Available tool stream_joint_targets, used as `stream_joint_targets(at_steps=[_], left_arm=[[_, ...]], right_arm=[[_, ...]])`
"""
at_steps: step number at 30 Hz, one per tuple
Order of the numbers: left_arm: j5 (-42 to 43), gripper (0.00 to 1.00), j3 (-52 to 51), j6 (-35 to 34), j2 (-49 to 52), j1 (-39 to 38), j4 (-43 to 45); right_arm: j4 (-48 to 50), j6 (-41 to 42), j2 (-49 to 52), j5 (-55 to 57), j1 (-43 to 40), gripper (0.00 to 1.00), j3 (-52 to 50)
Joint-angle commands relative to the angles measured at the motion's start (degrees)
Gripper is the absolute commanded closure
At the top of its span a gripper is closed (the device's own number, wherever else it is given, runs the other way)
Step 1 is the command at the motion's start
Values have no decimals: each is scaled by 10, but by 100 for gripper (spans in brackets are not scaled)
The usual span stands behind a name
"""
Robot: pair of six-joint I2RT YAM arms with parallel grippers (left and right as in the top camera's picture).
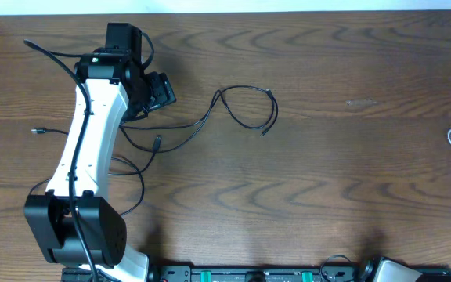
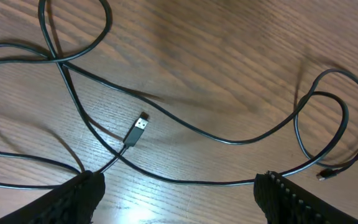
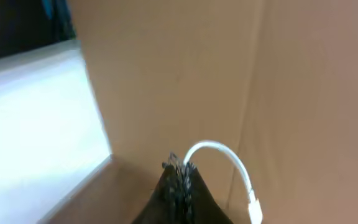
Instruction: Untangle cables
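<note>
left tool [image 2: 180, 188] wide open, empty, over black cables [image 2: 229, 140]: likely light, limp, slippery; grip near the stiff plug [image 2: 138, 129] at 11 o'clock. right tool [image 3: 180, 171] pinched shut on white cable [image 3: 219, 149].

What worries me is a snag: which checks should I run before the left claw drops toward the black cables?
1. Left claw open and empty: ok.
2. Black cables separated: not ok, they cross in the upper left of the left wrist view.
3. USB plug lying loose, not gripped: ok.
4. Right claw shut on the white cable: ok, it appears pinched at the tips.
5. White cable clear of the black ones: ok, it lies well apart in the overhead view.
</note>
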Motion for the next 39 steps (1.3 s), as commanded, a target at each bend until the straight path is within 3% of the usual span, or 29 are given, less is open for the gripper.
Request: stream_joint_targets(at_steps=[1,5,9,20,23,25,27,28,30,36,37,38,39], left_arm=[[1,18,-4,10,7,0,-1],[0,18,-4,10,7,0,-2],[0,18,-4,10,7,0,-1],[0,18,-4,10,7,0,-2],[0,18,-4,10,7,0,-1],[0,18,-4,10,7,0,-1],[0,18,-4,10,7,0,-1],[0,18,-4,10,7,0,-1],[0,18,-4,10,7,0,-1],[1,18,-4,10,7,0,1],[1,27,-4,9,7,0,4],[1,43,-4,9,7,0,5],[1,77,-4,7,7,0,6]], right_arm=[[-69,115,26,-87,-1,99,0],[-186,173,64,-153,0,99,0],[-274,178,109,-160,-1,99,0],[-343,208,257,-160,-9,97,0],[-346,208,276,-160,-17,90,0],[-346,208,279,-163,-18,80,0],[-346,208,279,-178,-18,54,0],[-348,205,279,-188,-18,48,0],[-352,201,279,-219,-18,43,0],[-392,157,281,-482,-5,31,-1],[-392,132,281,-529,8,30,-1],[-392,127,281,-548,17,30,-1],[-392,126,281,-565,31,29,-1]])
